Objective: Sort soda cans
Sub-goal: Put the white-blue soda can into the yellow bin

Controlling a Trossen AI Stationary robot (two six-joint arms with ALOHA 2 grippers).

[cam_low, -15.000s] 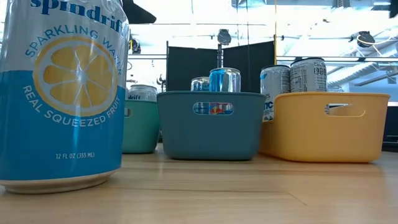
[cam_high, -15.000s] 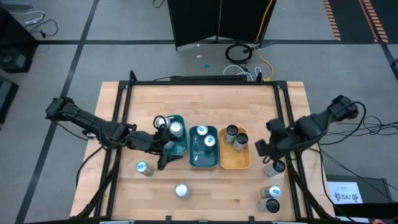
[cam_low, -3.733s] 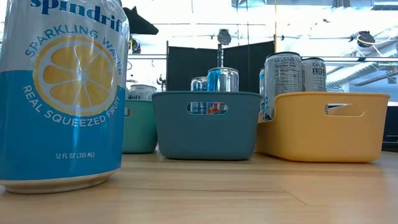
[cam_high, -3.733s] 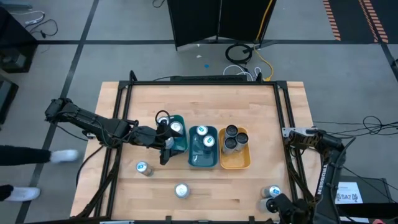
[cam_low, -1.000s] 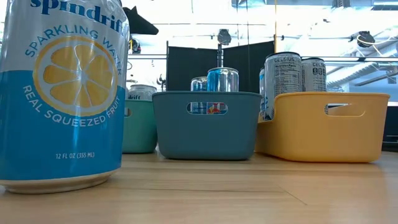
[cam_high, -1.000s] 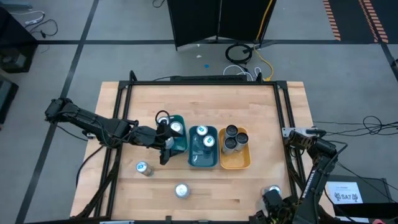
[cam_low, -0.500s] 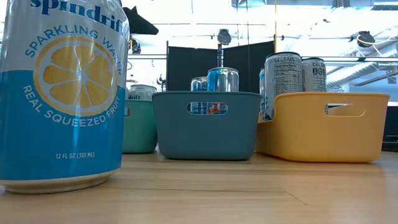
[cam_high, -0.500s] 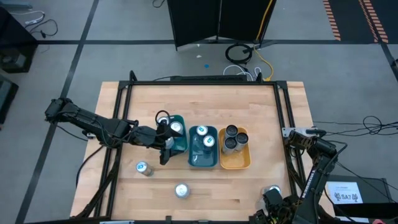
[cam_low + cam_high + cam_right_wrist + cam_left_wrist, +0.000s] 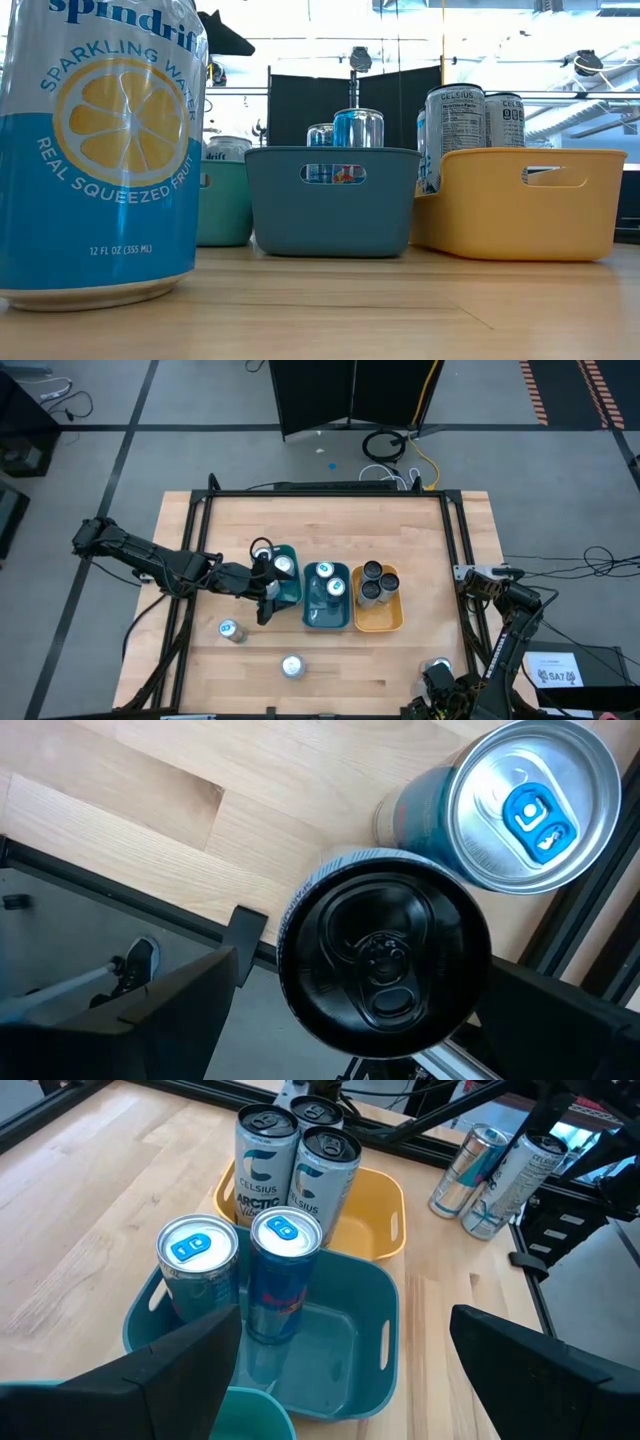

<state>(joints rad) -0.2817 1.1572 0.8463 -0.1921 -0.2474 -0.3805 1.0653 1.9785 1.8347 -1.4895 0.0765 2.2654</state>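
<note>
Wooden table (image 9: 330,520) seen from above, with three trays side by side at its centre: green tray (image 9: 290,593) on the left holding one can (image 9: 283,566), teal tray (image 9: 327,612) with two blue-topped cans (image 9: 330,579), orange tray (image 9: 380,614) with three dark-topped cans (image 9: 374,582). Left gripper (image 9: 264,585) open at the green tray's left edge; right gripper (image 9: 440,682) over the near right corner. Two loose cans (image 9: 229,629) stand near left.

Bright, even overhead light, soft shadows; window glare washes the low view's background, nearest can sharp.
</note>
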